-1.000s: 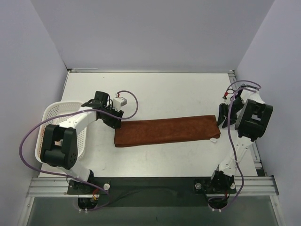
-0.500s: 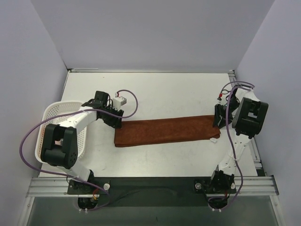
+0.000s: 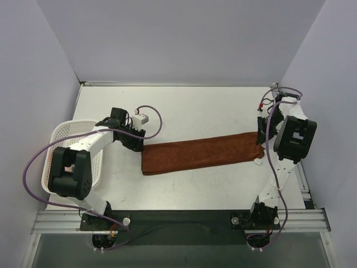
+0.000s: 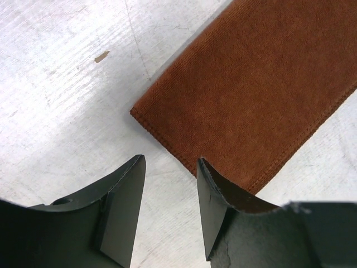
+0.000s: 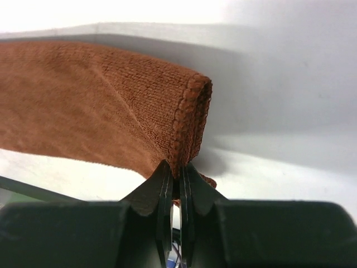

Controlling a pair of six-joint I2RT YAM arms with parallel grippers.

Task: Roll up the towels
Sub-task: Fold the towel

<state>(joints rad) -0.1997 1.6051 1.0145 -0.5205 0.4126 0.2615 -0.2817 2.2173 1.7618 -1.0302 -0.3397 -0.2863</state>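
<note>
Right jaws pinched tight on one towel end; left jaws apart, empty.

Right jaws are closed on the doubled hem of the rust-brown towel [image 5: 111, 106], holding that end up at 3 o'clock. The rest lies flat across the counter [image 3: 195, 109] toward 9 o'clock. Left jaws are part-open over the other end's corner, gripping nothing. Risks: the thin hem bite could slip under a pull, or the unpinned strip could drag instead of rolling. The right wrist view shows the pinch. The top view hides it, but gives the whole strip and the basket [image 3: 58, 137].
</note>
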